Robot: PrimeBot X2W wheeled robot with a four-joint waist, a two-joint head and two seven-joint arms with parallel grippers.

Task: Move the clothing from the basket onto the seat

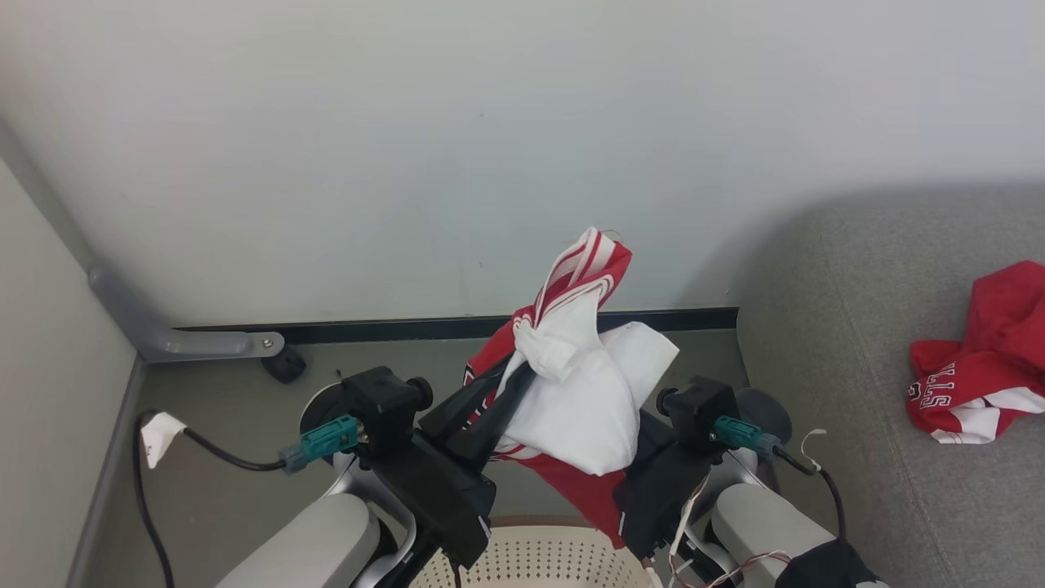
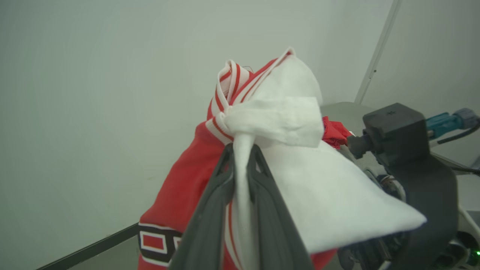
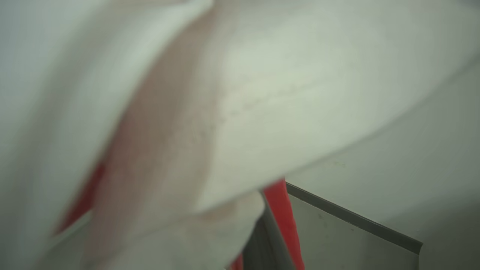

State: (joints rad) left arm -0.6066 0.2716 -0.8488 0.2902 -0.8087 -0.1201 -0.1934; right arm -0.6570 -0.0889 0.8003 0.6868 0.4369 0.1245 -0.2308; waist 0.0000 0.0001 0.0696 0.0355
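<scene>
A red-and-white garment (image 1: pixel 588 392) with a white panel and striped trim hangs bunched in the air above the basket (image 1: pixel 547 557), whose perforated cream wall shows at the bottom edge. My left gripper (image 1: pixel 522 371) is shut on a white fold of it, and the left wrist view shows the cloth (image 2: pixel 300 112) squeezed between the dark fingertips (image 2: pixel 225 161). My right gripper (image 1: pixel 653 474) sits just right of it under the draped cloth (image 3: pixel 262 93). One dark finger (image 3: pixel 262 240) shows there, and I cannot see if any cloth is caught. A second red garment (image 1: pixel 988 359) with white lettering lies on the grey seat (image 1: pixel 857 327).
A pale wall with a dark baseboard (image 1: pixel 392 328) stands close ahead. A grey bracket (image 1: pixel 180 343) and a black caster (image 1: pixel 284 365) sit on the floor at left. A black cable (image 1: pixel 220 459) trails from my left wrist. The seat's rounded edge is at right.
</scene>
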